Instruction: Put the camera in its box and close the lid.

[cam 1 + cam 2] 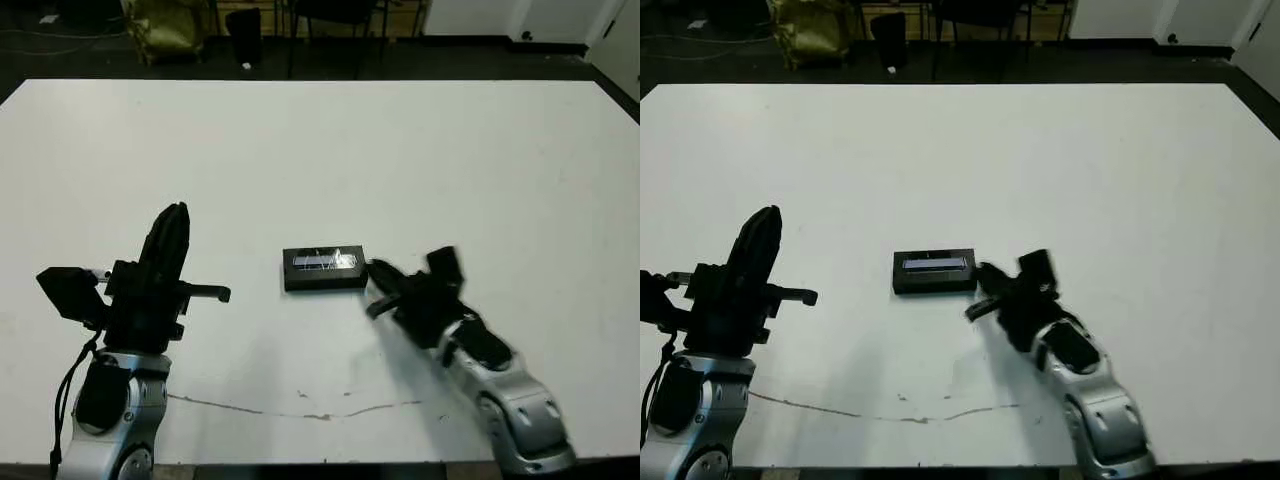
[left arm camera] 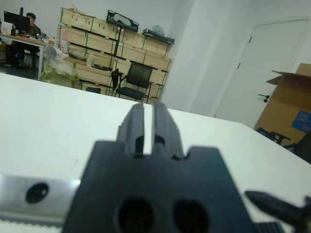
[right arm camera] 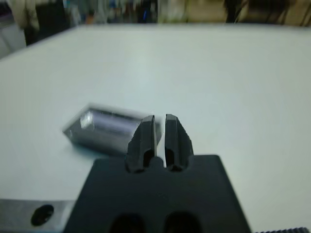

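Beneath the lid (image 1: 324, 262) its box hides (camera unseen), both grippers (image 1: 378, 272) (image 1: 175, 217) pressed together, empty.

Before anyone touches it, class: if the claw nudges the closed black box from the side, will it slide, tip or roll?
The box lies flat and low on the smooth white table, so it would probably slide rather than tip. Its rectangular shape shows no rounded side, so rolling seems unlikely. It looks small beside the right claw, so it is likely light and may skid or twist.

Lid (image 1: 324, 267) glossy black; table (image 1: 480, 170) matt white.
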`<act>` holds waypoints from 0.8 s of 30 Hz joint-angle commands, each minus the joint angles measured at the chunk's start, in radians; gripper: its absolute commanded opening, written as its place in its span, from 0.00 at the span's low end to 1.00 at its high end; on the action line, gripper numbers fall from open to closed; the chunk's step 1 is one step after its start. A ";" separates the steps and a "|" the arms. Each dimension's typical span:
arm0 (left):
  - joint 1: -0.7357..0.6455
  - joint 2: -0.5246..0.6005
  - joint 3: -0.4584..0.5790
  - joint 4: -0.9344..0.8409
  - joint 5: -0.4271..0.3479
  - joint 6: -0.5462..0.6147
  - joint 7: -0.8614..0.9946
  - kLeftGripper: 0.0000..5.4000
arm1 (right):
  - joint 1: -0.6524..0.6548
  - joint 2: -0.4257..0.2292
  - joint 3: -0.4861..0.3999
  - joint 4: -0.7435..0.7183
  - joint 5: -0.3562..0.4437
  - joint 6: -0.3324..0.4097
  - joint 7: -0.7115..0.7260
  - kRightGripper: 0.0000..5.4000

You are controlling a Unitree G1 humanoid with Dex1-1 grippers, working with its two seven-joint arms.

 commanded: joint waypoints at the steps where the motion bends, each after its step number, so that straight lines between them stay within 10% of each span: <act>1: 0.014 0.015 0.016 0.020 -0.002 0.007 0.000 0.01 | 0.042 -0.021 -0.096 -0.124 0.051 -0.003 -0.017 0.00; 12: 0.057 0.013 0.059 0.062 -0.051 -0.027 -0.044 0.01 | 0.201 0.006 -0.264 -0.156 0.075 0.005 -0.157 0.00; 24: 0.093 -0.010 0.071 0.180 -0.005 -0.165 -0.049 0.01 | 0.316 0.046 -0.201 -0.030 -0.071 -0.348 -0.167 0.00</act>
